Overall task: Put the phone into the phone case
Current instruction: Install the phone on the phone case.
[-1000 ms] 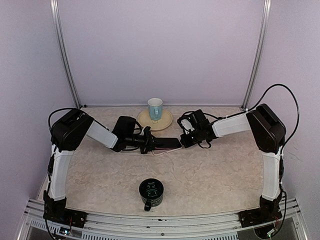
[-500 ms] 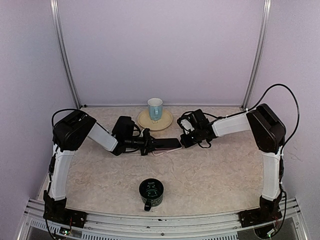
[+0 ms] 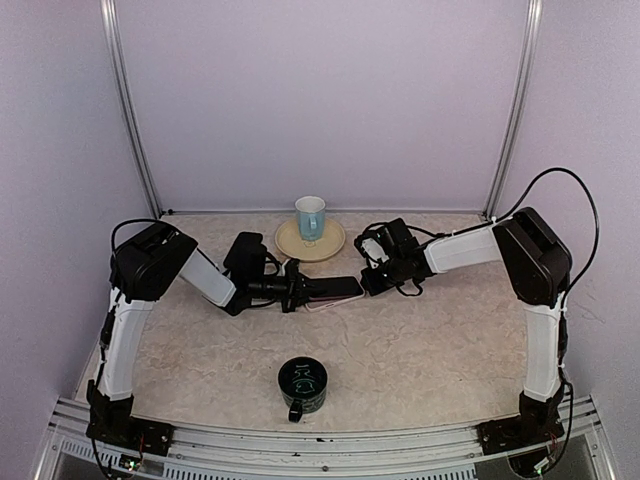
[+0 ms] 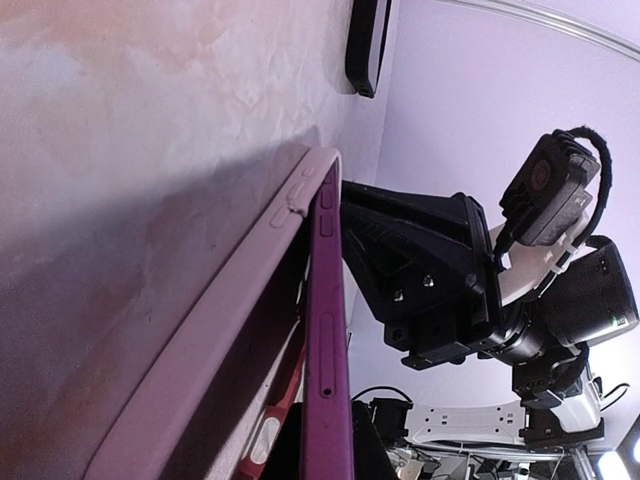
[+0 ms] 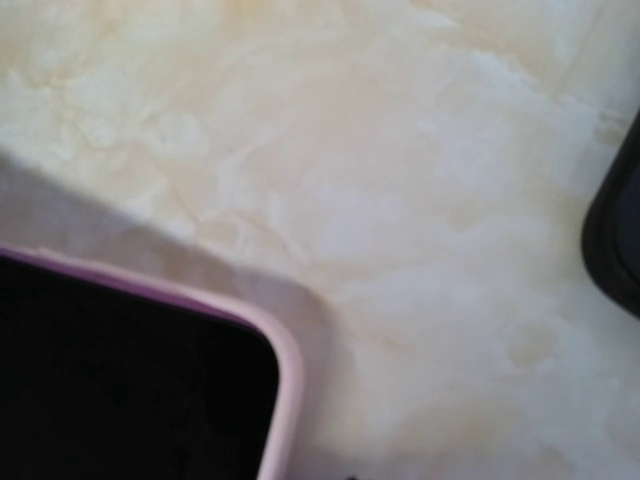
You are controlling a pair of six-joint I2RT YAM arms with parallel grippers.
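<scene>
Phone (image 3: 336,286) handling calls for care: it is a thin, rigid slab with a slick glass face and smooth purple edges. It looks fairly light but breakable, so I judge the short ends and long edges the safest holds. It lies mid-table over the pink phone case (image 4: 215,350). Its far corner appears tucked inside the case rim and its near end is lifted off it, so it is not yet seated. The case looks soft and bendy, likely to skid on the table (image 3: 430,340) unless pinned. The left pincer (image 3: 293,291) is clenched on the phone's near end. The right pincer (image 3: 368,278) sits at the far end, and I cannot tell whether it grips. At the back a pale blue cup (image 3: 310,215) stands on a plate (image 3: 335,243), its contents hidden. A dark green mug (image 3: 302,383) near the front looks empty.
</scene>
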